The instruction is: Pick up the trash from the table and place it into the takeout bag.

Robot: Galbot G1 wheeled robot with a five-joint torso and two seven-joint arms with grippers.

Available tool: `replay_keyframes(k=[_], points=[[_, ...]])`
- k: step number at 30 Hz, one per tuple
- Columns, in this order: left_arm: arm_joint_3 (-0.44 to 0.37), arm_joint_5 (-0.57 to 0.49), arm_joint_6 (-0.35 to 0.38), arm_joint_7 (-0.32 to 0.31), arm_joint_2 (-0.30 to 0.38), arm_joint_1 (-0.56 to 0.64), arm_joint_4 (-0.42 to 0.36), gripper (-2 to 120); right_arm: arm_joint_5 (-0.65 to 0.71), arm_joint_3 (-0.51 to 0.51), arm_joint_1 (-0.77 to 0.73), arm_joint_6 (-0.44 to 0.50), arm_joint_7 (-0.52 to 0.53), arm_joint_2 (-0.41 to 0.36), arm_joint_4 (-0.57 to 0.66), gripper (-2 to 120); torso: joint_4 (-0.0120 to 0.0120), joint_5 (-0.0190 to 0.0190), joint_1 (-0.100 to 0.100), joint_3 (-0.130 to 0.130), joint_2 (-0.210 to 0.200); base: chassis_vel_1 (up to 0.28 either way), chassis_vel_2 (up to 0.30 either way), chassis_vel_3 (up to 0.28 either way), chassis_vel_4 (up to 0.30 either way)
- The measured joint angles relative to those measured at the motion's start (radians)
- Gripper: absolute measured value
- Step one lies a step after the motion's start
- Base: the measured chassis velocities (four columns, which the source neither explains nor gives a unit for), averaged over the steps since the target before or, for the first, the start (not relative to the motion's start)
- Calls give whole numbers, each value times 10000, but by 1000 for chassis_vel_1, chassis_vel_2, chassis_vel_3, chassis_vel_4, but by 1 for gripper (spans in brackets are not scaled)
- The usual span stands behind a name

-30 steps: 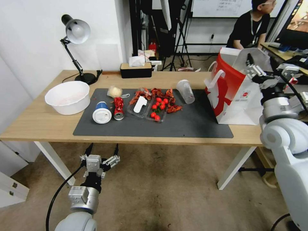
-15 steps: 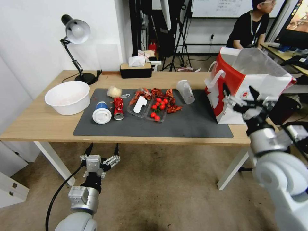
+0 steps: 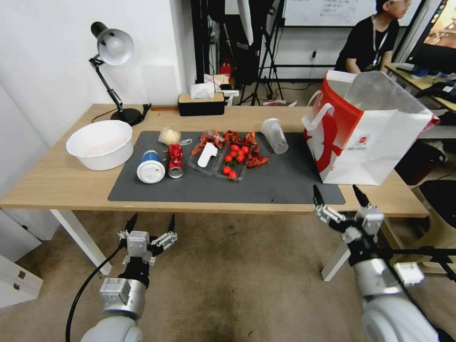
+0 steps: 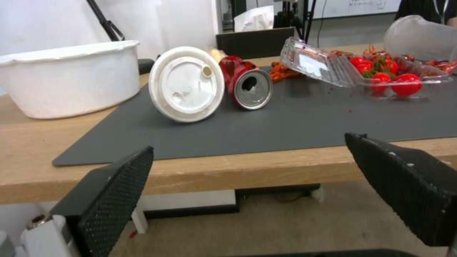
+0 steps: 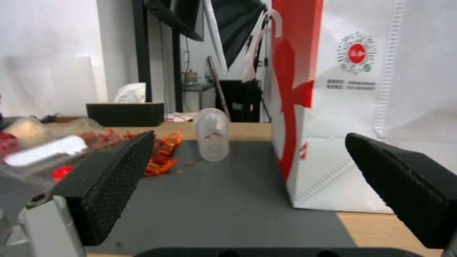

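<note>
Light wood and white legs make up the long surface (image 3: pixel 57 183), which stands against a white wall with a dark grey mat (image 3: pixel 285 183) spread over its middle. Near the left end, just off the mat's left edge, sits the white shallow bowl (image 3: pixel 100 143), upright. On the mat's left part the blue-and-white cup with white lid (image 3: pixel 150 167) lies on its side, lid toward the front edge, and the red drink can (image 3: pixel 175 160) lies just beside it, its open top also facing the front. Behind the can, near the mat's back edge, rests the pale wad (image 3: pixel 169 136). A clear plastic tray (image 3: pixel 219 161) with cherry tomatoes (image 3: pixel 233 159) and red crayfish shells (image 3: pixel 240 138) takes the mat's middle. To its right the clear plastic cup (image 3: pixel 275 135) lies tipped over near the back edge. At the right end the takeout bag (image 3: pixel 368 137) stands upright and open on the mat's right edge, red and white panels with a small red round logo facing front. A black desk lamp (image 3: pixel 113 71) stands at the back left corner and a black tissue box (image 3: pixel 201 103) at the back edge. Both arms hang below the front edge over the floor: the left hand (image 3: pixel 151 222) under the mat's left part with its fingers spread apart and nothing between them, the right hand (image 3: pixel 339 195) below the bag's end, fingers likewise spread wide and holding nothing.
</note>
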Motion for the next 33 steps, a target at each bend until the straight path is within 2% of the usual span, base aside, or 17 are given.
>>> replay_keyframes(k=[6, 14, 22, 33], points=[[-8, 14, -44, 12, -11, -58, 168, 100, -427, -142, -304, 1120, 7, 355, -671, 100, 0, 1, 0, 0, 0, 0, 0, 0, 0], [-61, -72, -65, 55, 37, -69, 190, 100, -252, -376, -532, 1388, -98, 584, -1135, 100, -1, 1, 0, 0, 0, 0, 0, 0, 0], [-78, -154, -112, 58, 5, -5, 100, 100, -180, -582, -493, 1303, -102, 674, -1449, 100, 0, 1, 0, 0, 0, 0, 0, 0, 0], [-92, -219, -145, 74, -5, 29, 2, 100, -180, -746, -449, 941, -102, 790, -1225, 100, -1, 0, 0, 1, 0, 0, 0, 0, 0]])
